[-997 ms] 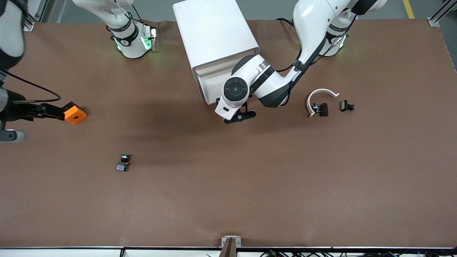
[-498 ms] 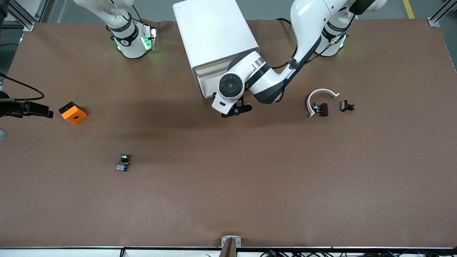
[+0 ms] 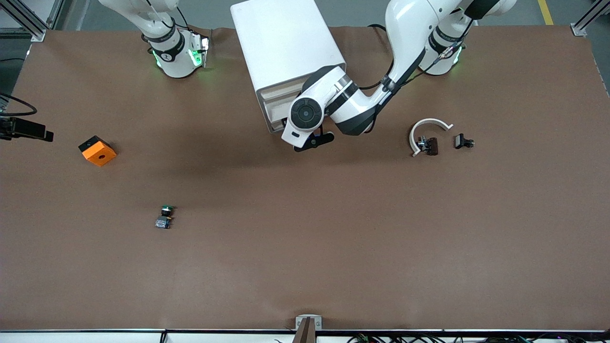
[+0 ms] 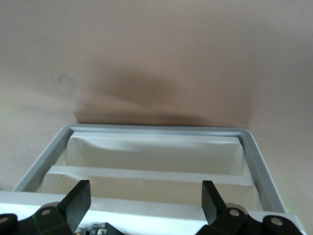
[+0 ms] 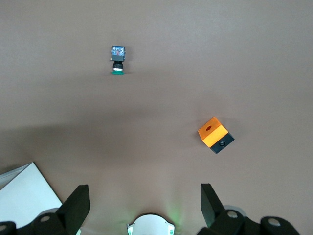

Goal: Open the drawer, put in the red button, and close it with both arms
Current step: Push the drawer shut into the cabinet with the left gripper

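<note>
Showing cream dividers, white drawer under spread left gripper, right gripper spread, raised

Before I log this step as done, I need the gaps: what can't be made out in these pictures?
- Red button: no red cap shows in any view; a dark bit is cut off by the left wrist view's bottom edge.
- Drawer: in the front view, the left arm's wrist covers much of its front.
- Right gripper: the front view's edge cuts off its arm.
</note>
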You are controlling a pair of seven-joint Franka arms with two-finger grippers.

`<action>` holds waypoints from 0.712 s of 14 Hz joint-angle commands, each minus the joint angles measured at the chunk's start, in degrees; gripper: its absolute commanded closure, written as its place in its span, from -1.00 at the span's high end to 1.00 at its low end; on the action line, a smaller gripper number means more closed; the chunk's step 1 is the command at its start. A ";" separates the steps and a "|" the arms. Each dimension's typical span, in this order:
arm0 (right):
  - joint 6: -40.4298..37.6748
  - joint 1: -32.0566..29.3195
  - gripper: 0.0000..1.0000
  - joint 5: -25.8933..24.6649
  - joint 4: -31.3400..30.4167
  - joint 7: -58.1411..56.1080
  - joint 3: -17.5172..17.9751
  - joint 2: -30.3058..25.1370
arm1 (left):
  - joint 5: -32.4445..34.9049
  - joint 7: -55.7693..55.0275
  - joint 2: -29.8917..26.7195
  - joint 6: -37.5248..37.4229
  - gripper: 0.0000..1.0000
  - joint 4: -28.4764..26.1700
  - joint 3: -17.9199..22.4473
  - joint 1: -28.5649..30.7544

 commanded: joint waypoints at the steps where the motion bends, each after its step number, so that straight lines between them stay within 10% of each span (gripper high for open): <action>1: 0.24 -1.18 1.00 0.72 0.31 -0.15 1.52 -2.37 | -2.98 -1.16 -0.63 -0.27 1.00 -0.83 -0.74 -0.09; 10: -3.43 -0.56 1.00 -0.33 -0.74 0.38 1.34 -8.33 | -8.51 -2.74 0.34 -0.18 1.00 -1.88 -0.74 -0.89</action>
